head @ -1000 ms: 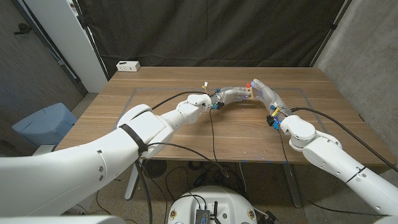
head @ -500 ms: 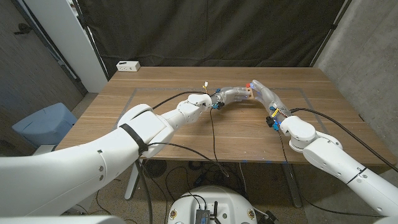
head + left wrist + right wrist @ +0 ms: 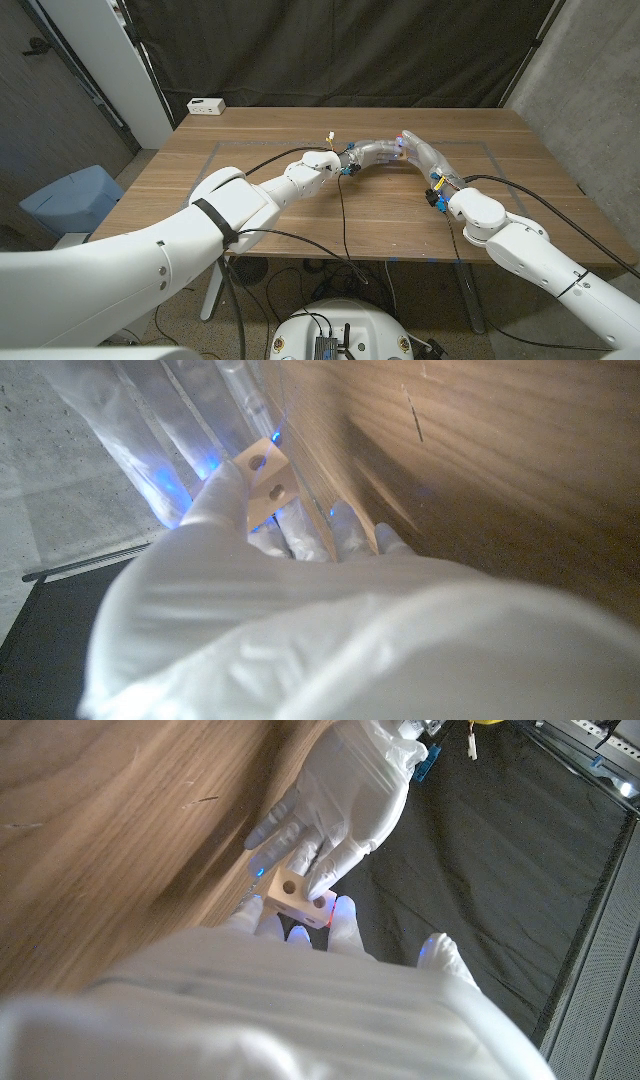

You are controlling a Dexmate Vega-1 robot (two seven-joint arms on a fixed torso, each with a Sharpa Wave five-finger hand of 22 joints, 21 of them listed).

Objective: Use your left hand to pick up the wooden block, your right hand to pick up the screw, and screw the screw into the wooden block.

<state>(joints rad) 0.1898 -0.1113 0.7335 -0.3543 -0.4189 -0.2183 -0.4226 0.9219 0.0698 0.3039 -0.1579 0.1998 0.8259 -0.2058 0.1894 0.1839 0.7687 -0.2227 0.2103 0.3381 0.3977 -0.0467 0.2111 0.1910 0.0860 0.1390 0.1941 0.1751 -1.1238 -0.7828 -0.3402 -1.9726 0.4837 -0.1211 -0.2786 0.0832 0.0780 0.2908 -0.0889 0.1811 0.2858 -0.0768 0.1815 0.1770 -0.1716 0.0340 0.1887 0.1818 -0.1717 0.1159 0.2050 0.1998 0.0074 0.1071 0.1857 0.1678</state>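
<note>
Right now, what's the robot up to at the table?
Both hands meet over the middle of the wooden table. The left hand holds a small pale wooden block with round holes. The right hand is pressed up against the block, with a red glow at its fingertips, but no screw to be seen. Whether it has entered a hole cannot be told.

Even, soft overhead light in the head view; the brown wooden table (image 3: 300, 200) shows mild sheen. Both wrist views are blurred up close, with blue glow between fingers.
</note>
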